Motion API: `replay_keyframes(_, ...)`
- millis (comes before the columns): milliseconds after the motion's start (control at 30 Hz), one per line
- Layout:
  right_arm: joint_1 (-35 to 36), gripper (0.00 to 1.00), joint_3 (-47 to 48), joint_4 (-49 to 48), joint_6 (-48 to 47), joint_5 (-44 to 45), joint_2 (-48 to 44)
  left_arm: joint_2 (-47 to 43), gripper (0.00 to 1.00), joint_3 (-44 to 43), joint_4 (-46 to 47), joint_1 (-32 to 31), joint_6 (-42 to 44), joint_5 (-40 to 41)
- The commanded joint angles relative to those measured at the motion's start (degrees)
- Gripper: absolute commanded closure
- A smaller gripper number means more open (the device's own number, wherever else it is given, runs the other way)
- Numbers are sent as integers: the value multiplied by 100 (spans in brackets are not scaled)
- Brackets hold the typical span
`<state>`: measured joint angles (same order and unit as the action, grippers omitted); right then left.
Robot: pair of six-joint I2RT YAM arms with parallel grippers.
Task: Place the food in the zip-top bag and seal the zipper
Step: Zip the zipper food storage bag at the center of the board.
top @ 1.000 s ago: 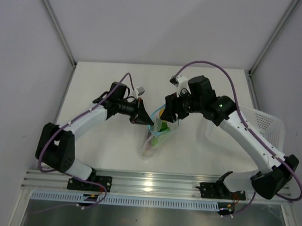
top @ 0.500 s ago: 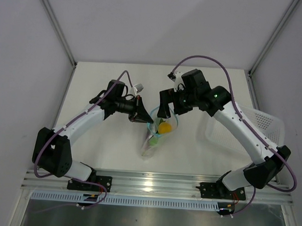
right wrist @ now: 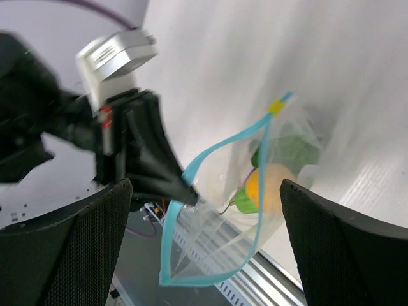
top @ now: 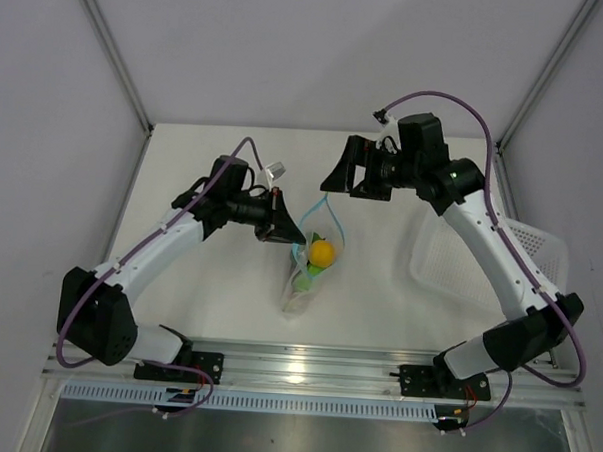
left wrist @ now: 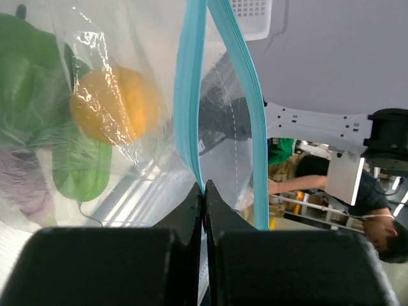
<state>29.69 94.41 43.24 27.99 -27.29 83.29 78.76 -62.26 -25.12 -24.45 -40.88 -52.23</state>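
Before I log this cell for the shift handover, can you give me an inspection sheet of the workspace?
Surface: white table, bag's lower end resting on it.
Job's things: zip-top bag holds yellow-orange piece, green piece, pinkish piece; zipper unsealed, mouth gaping.
Clutter: white perforated basket, right side.
Grippers: left pincer shut on zipper; right pincer open, empty, apart from bag.
Cables: purple cable along each arm, none snagged seen.
Surroundings: white walls, metal posts.

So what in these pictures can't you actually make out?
Pinkish piece: left wrist view, smeared behind crinkled bag plastic, cut by the left edge.
Dark-green piece: same view, cut off at the top-left corner.
White basket: top view, the right arm crosses it, hiding part.
Left gripper on the zipper: right wrist view, motion-blurred.
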Motion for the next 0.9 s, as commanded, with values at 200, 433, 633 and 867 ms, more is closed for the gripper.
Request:
replay_keyframes(200,-34,7,772,1221,294,478,943,-432,100,-278,-283,-587,291,783)
replay_keyframes(433,19,24,517,1248,682,541,1049,-599,100,-146,25,-877,-16,1082)
replay_keyframes(633,177,34,158,1230,752,418,1032,-669,99,-102,34,-1018,-69,1197)
replay_keyframes(867,160,100,-361,879,989,294,926,-634,98,-155,25,-1097,-25,1320)
